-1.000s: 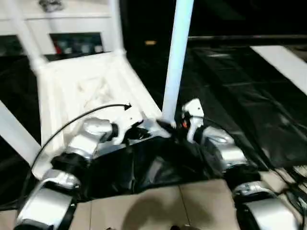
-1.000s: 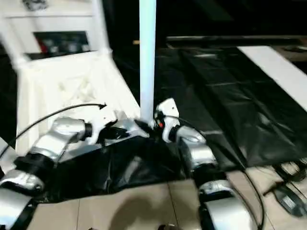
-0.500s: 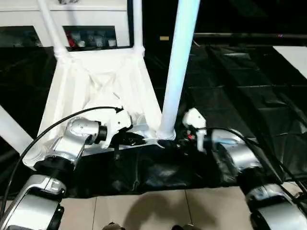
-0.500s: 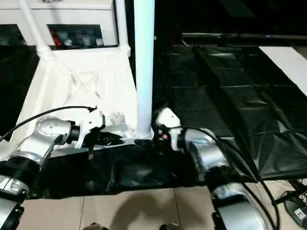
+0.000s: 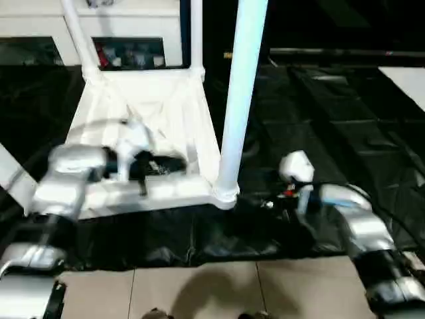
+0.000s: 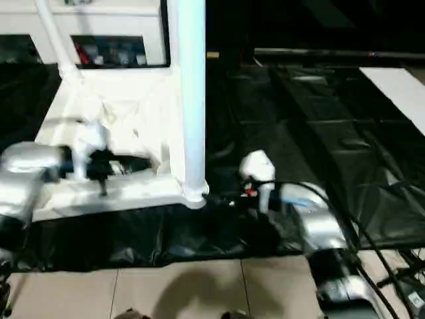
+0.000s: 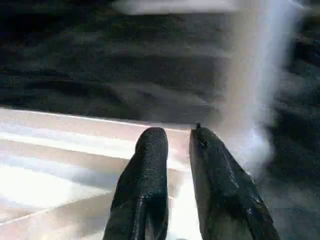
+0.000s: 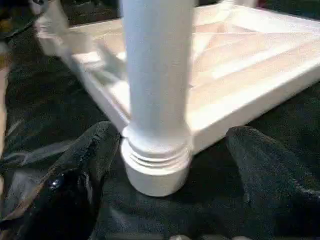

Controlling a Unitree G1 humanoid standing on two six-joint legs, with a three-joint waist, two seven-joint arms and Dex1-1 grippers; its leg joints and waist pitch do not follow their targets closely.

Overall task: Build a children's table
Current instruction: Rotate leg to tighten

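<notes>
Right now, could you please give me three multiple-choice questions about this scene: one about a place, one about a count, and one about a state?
1. Where does the children's table lie?
A. on the black cloth
B. on the tiled floor
C. inside the cabinet

2. How many legs stand up from the corner sockets?
A. one
B. two
C. at least three

3. How are the right gripper fingers?
A. shut on the leg
B. open, apart from the leg
C. shut on the cloth

Answers:
1. A: the upturned white top rests on the black cloth, and the tiled floor begins nearer the robot.
2. C: the near leg and two far legs rise from corners.
3. B: in the right wrist view one finger sits on each side of the near leg's base with gaps.
</notes>
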